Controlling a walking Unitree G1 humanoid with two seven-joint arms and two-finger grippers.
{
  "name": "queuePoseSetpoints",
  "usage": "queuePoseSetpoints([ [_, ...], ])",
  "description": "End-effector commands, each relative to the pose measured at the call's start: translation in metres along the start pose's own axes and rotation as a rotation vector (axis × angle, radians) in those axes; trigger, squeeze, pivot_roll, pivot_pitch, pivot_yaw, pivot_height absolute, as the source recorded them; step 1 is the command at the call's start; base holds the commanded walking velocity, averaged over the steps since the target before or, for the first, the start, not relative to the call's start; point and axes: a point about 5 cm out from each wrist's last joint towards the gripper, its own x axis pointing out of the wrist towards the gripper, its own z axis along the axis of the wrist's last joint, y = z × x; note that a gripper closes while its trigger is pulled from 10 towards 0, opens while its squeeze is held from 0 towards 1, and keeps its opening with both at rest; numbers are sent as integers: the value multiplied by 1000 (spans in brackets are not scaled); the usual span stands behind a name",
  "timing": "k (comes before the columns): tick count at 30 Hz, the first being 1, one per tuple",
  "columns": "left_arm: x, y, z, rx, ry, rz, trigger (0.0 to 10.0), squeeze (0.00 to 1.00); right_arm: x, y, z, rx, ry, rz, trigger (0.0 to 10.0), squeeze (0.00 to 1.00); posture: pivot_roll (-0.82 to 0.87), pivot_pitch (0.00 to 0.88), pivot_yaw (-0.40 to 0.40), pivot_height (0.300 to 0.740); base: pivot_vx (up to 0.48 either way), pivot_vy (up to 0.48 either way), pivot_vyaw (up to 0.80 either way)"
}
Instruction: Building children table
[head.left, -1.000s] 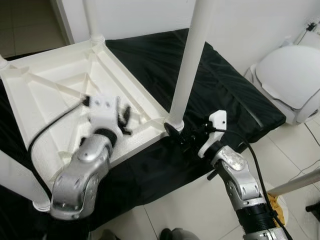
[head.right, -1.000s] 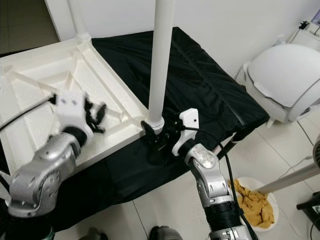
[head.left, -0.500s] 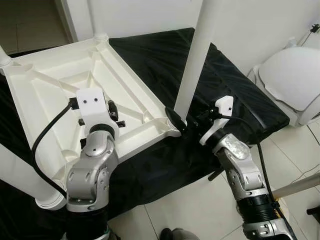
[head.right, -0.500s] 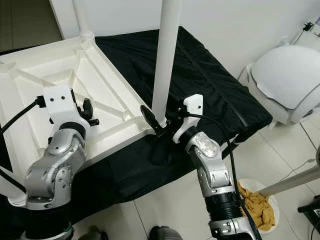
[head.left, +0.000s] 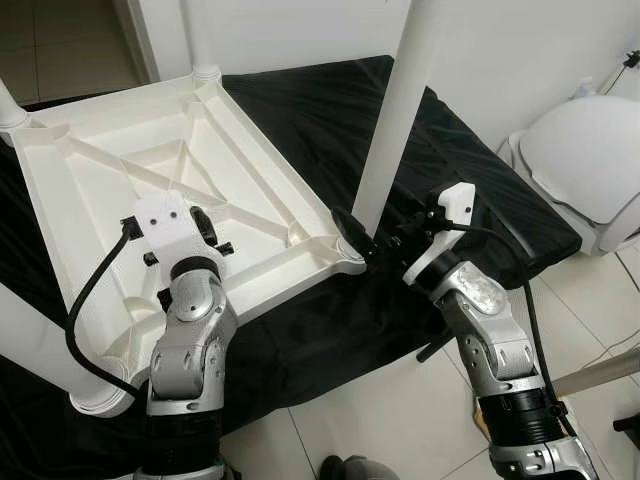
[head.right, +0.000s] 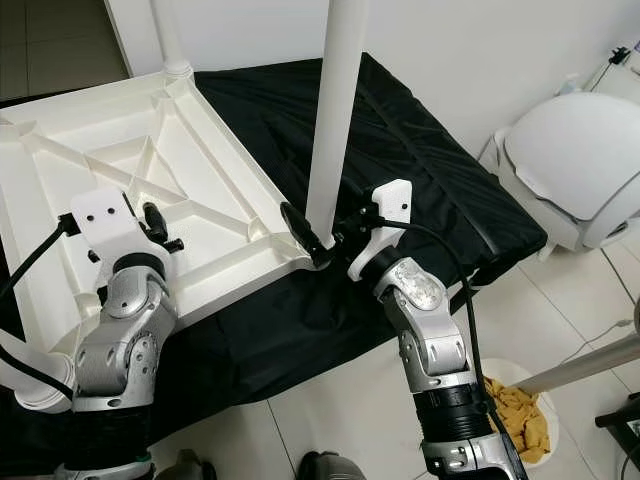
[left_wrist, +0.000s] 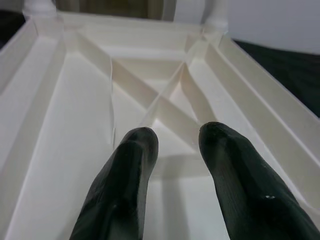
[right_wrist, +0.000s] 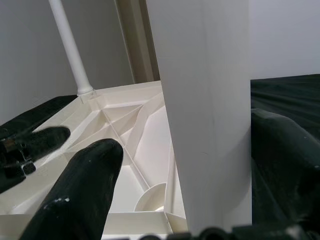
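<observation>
Two pincers work over an upturned white tabletop (head.left: 150, 180) lying on black cloth (head.left: 470, 170). The right pincer (head.left: 372, 243) straddles the foot of an upright leg (head.left: 395, 110), fingers apart on either side, the leg rising straight above it. The left pincer (left_wrist: 172, 150), fingers apart and empty, hovers over the tabletop's ribs, farther from that leg.

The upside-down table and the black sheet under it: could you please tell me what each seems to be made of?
The table looks like moulded white plastic with a matt finish: its underside shows cast ribs and round leg sockets. The sheet looks like thin woven fabric, perhaps nylon: it creases and carries a faint sheen.
</observation>
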Motion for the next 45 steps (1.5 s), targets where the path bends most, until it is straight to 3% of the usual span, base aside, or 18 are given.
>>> queuePoseSetpoints([
  [1,-1,-1,-5,45,-21,-29,10000,0,0,4,5,1,-23,20,10000,0,-13,123,-37,740,0,0,0],
  [14,3,-4,-10,92,-141,-117,10000,0,-1,7,4,8,-18,14,10000,0,-16,112,-20,740,0,0,0],
  [22,1,-13,-10,58,-185,-214,10000,0,-2,8,2,11,-15,10,10000,0,-12,108,-20,740,0,0,0],
  [24,-5,-29,-16,9,-154,-403,10000,0,-1,8,2,13,-13,11,10000,0,-11,110,-22,740,0,0,0],
  [25,-5,-29,-16,9,-154,-403,10000,0,-1,8,2,13,-13,11,10000,0,-11,110,-22,740,0,0,0],
  [27,-14,-43,-23,-24,-81,-600,10000,0,-1,9,1,11,-10,13,10000,0,-10,109,-22,740,0,0,0],
  [28,-14,-43,-23,-24,-81,-600,10000,0,-1,9,1,11,-10,13,10000,0,-10,109,-22,740,0,0,0],
  [30,-20,-51,-32,31,-5,-730,10000,0,-1,8,1,7,-9,12,10000,0,-14,108,-21,740,0,0,0],
  [31,-20,-51,-32,31,-5,-730,10000,0,-1,8,1,7,-9,12,10000,0,-14,108,-21,740,0,0,0],
  [34,-29,-54,-39,109,33,-872,10000,0,-2,8,1,4,-7,9,10000,0,-14,109,-22,740,0,0,0],
  [36,-31,-54,-41,114,56,-906,10000,0,-2,8,1,4,-6,9,10000,0,-17,108,-21,740,0,0,0],
  [38,-38,-55,-43,121,76,-1007,10000,0,-3,7,1,5,-5,7,10000,0,-17,110,-23,740,0,0,0],
  [45,-38,-52,-47,164,80,-1027,10000,0,-4,6,-1,5,4,4,10000,0,-21,110,-23,740,0,0,0],
])
